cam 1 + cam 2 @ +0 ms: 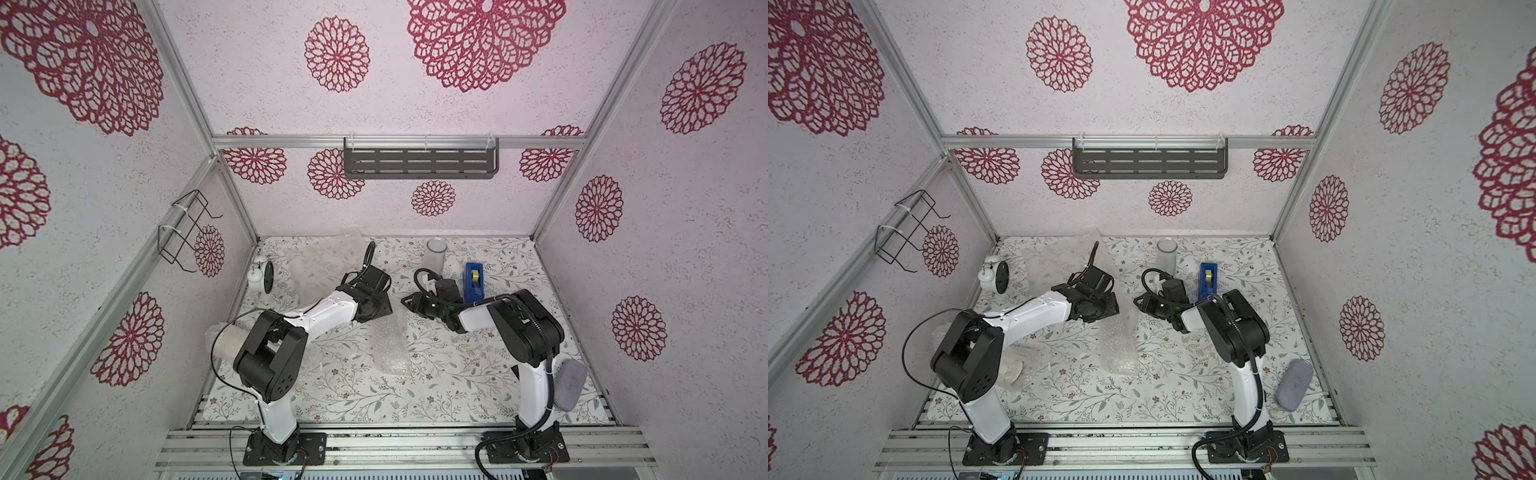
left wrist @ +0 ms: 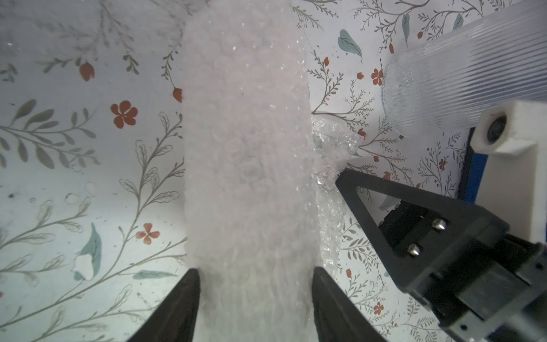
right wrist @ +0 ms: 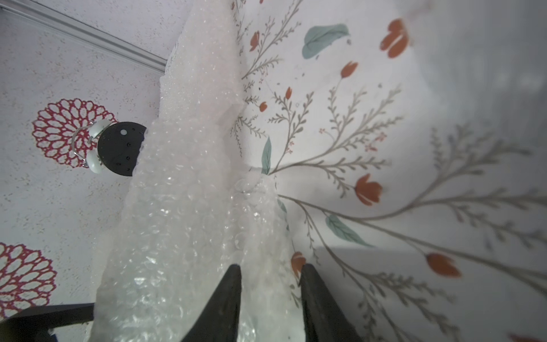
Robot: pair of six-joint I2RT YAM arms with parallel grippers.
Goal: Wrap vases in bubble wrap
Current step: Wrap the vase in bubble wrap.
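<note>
Left of the tape dispenser [image 1: 473, 280], our left gripper [image 2: 255, 271] clamps the rolled bubble wrap [image 2: 245, 133] while our right gripper [image 3: 271, 266] straddles its edge, whether gripping we cannot tell.

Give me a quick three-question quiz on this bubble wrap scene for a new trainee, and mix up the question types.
1. True or false: the blue tape dispenser stands on the robot's right side of the table.
2. Pick one. In the left wrist view, what lies between the fingers of the left gripper? A) the bubble wrap bundle; B) the tape dispenser; C) nothing.
3. Fill in: the frosted glass cylinder stands ____ near the table's back edge.
Key: 1 true; 2 A; 3 upright.
</note>
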